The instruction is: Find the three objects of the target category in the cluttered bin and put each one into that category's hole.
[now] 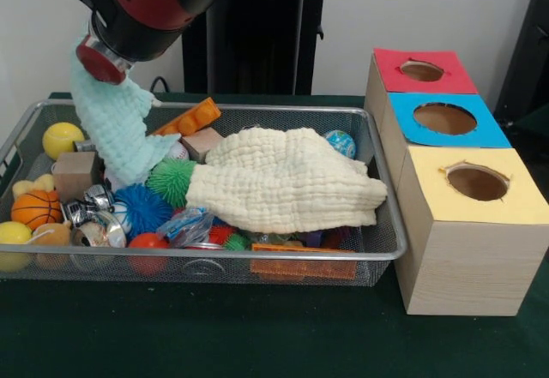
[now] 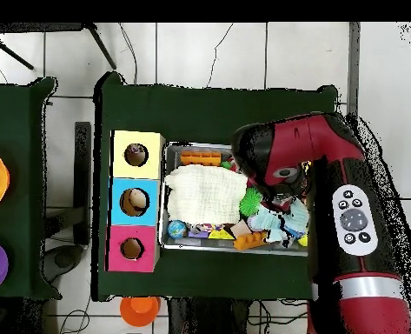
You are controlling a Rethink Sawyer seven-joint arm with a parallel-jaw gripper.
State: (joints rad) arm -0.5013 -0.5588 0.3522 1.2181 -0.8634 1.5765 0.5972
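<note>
The silver wire mesh bin (image 1: 377, 142) is full of toys; it also shows in the overhead view (image 2: 166, 200). My gripper (image 1: 99, 87) is above the bin's left end, shut on a mint-green cloth (image 1: 120, 134) that hangs from it down onto the toys. The cloth covers the gripper's tips. A large cream cloth (image 1: 287, 179) lies over the middle and right of the bin. A green spiky ball (image 1: 171, 179), a blue spiky ball (image 1: 141, 208) and a small basketball (image 1: 34, 209) lie at the left. The knotted rope bundle does not show.
Three wooden boxes stand in a row right of the bin, with round holes in a red top (image 1: 420, 71), a blue top (image 1: 444, 119) and a yellow top (image 1: 476, 183). An orange brick (image 1: 189, 119) and a yellow ball (image 1: 63, 138) lie at the bin's far side.
</note>
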